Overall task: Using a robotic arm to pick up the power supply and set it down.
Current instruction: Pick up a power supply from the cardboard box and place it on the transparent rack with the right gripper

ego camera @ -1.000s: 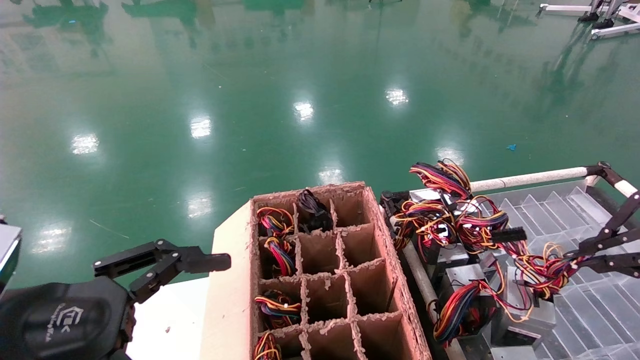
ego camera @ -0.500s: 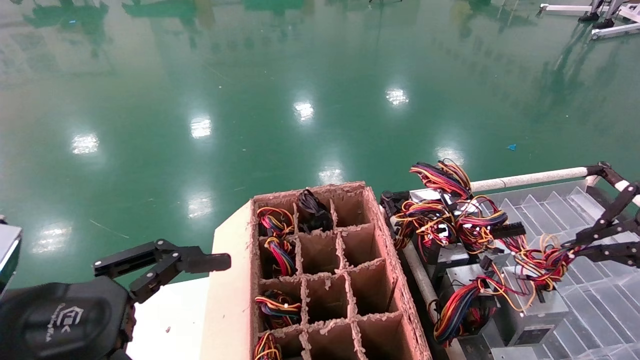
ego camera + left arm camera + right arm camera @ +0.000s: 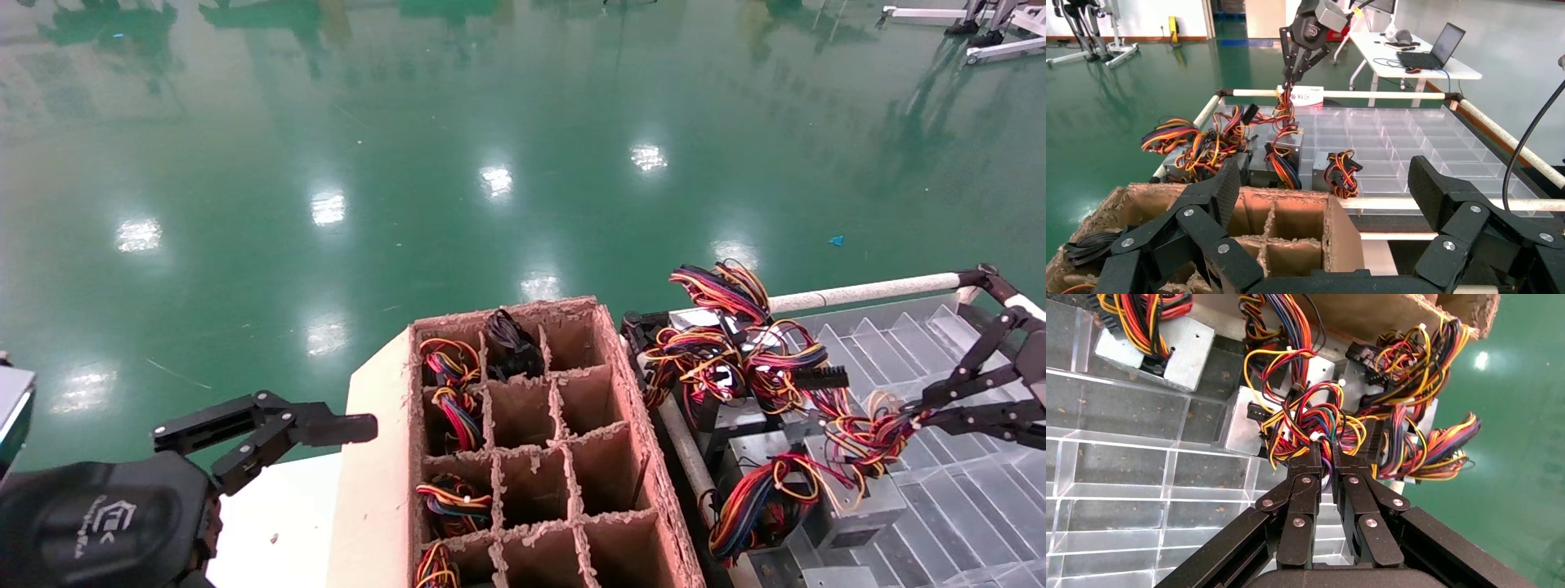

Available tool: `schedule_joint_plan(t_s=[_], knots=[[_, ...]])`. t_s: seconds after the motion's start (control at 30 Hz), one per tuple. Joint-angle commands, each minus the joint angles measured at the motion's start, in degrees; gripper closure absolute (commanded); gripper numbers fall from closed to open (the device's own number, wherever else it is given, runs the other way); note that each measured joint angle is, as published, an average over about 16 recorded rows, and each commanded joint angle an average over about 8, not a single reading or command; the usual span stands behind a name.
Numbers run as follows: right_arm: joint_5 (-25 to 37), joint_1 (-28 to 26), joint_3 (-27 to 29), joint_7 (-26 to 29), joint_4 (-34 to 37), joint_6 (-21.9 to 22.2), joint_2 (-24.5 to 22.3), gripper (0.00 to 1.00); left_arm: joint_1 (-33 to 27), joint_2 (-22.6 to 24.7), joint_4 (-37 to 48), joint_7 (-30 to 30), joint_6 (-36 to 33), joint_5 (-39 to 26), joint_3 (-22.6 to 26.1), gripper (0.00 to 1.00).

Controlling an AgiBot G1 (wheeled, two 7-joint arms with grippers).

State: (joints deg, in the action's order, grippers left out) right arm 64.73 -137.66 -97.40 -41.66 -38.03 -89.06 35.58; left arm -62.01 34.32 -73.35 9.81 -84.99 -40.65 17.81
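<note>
Gripping power supply (image 3: pixel 858 498) wires, right gripper (image 3: pixel 919 418) jaws clenched, left gripper (image 3: pixel 359 426) released.

Tangled wires (image 3: pixel 739 351) crowd the power supplies (image 3: pixel 850 498); tray (image 3: pixel 972 506) rightward lies open.

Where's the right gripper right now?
In the head view the right gripper is at the right, over the clear divided tray, shut on the wire bundle of a power supply beside the cardboard box.
</note>
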Motion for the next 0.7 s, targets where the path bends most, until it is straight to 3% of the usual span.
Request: schedule_joint_plan(t_s=[0.03, 0.6, 0.7], knots=[[-0.31, 0.34, -0.06, -0.48, 0.41, -0.09, 0.2, 1.0, 0.0, 0.0, 0.0, 0.0, 0.0, 0.0, 0.0, 0.0], [-1.54, 3.25, -1.33, -1.95, 4.3, 1.2, -0.64, 1.0, -0.01, -0.02, 0.0, -0.02, 0.02, 0.03, 0.04, 0.0], [-1.86, 4.15, -1.28, -2.87, 5.3, 1.94, -0.52, 0.93, -0.01, -0.02, 0.0, -0.02, 0.02, 0.03, 0.05, 0.0]])
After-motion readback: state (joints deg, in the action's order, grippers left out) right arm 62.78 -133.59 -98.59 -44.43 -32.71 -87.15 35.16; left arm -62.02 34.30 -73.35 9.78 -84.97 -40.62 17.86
